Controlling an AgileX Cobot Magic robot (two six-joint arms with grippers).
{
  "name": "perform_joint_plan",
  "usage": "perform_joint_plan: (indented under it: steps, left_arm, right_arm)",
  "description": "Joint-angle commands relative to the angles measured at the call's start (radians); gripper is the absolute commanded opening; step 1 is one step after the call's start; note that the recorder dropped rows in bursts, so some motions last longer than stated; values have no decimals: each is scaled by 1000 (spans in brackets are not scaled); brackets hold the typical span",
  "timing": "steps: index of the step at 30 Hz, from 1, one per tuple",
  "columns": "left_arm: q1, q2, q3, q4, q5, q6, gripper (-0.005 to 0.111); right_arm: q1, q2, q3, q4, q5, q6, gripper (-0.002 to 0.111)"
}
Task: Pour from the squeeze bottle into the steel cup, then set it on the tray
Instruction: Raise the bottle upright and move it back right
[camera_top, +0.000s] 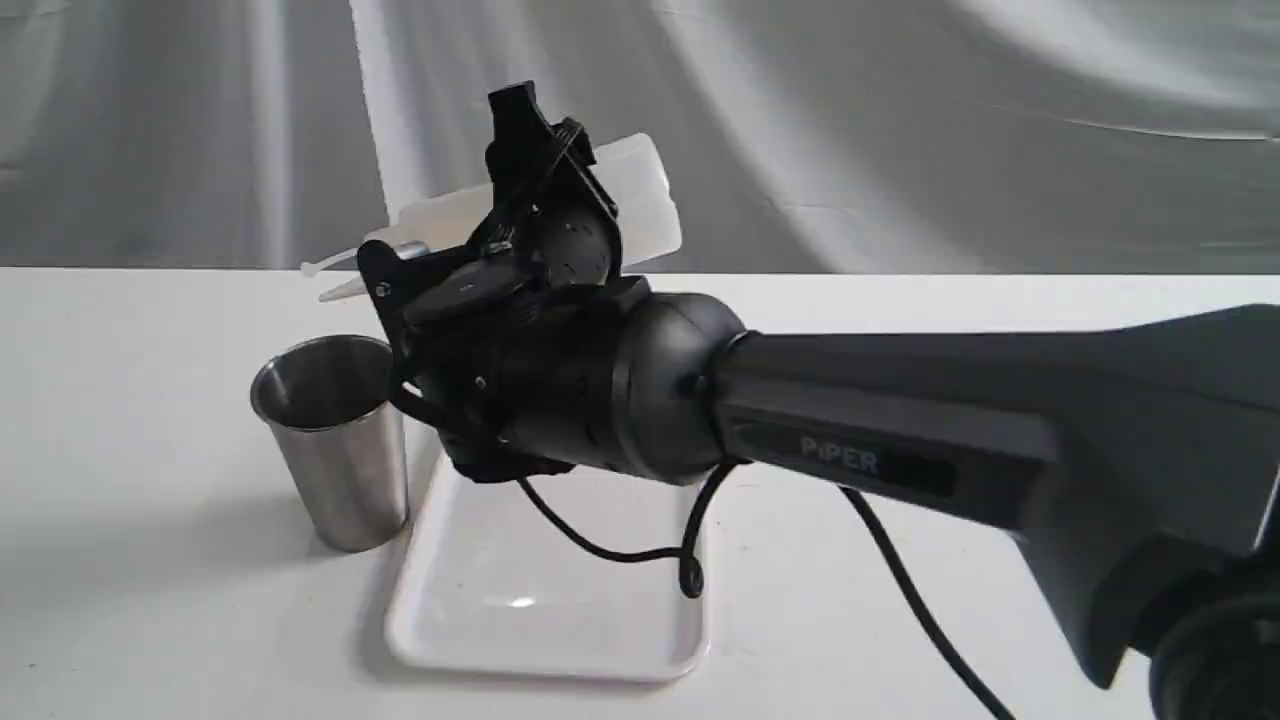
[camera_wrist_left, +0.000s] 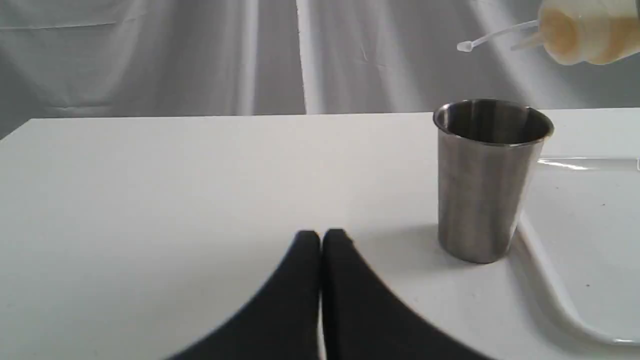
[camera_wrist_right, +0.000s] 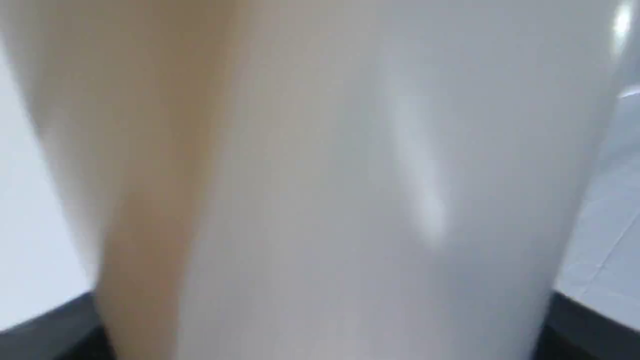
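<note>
The squeeze bottle hangs tilted almost level in the air, with my right gripper shut around its middle. Its nozzle points left, just above and behind the rim of the steel cup. No stream shows between the nozzle and the cup. In the left wrist view the bottle shows amber liquid gathered at its nozzle end, above the cup. The bottle's pale wall fills the right wrist view. The white tray lies right beside the cup. My left gripper is shut and empty, well above the table short of the cup.
The right arm stretches in from the right over the tray, its black cable dangling down onto it. The white table runs back to a grey cloth backdrop.
</note>
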Motion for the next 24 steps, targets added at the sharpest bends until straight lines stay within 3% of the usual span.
perform_joint_plan:
  steps: [1,14,24]
  left_arm:
    - [-8,-3,4,-1,-8,-2,0]
    - [-8,-3,4,-1,-8,-4,0]
    - [-8,-3,4,-1,-8,-2,0]
  right_arm:
    - [-6,-21,-8,15,0,77,0]
    - [-37,-98,-8,232,-182,223,0]
    - [-84,-167,-4,347,-266,468,0]
